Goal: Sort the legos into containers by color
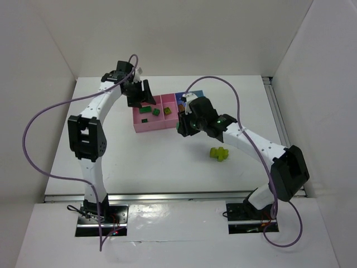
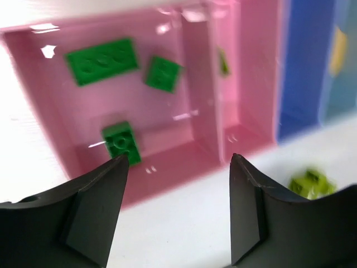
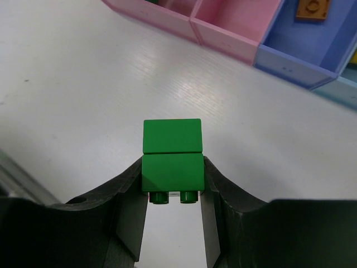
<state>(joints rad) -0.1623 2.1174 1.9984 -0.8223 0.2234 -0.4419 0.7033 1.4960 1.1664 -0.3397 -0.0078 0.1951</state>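
Note:
The row of bins (image 1: 146,126) stands at the back of the table. In the left wrist view the wide pink bin (image 2: 50,106) holds three dark green legos (image 2: 102,60), the narrow pink bin (image 2: 251,89) holds a lime one, and the blue-purple bin (image 2: 307,72) and light blue bin (image 2: 345,84) follow. My left gripper (image 2: 178,159) is open and empty above the wide pink bin's near wall (image 1: 139,97). My right gripper (image 3: 172,170) is shut on a dark green two-brick stack (image 3: 172,159) above bare table, just in front of the bins (image 1: 182,127). A lime lego (image 1: 219,153) lies on the table.
An orange-brown lego (image 3: 312,8) lies in the blue-purple bin (image 3: 290,61). White walls enclose the table on the left, back and right. Purple cables arc over both arms. The lime lego on the table also shows in the left wrist view (image 2: 312,183).

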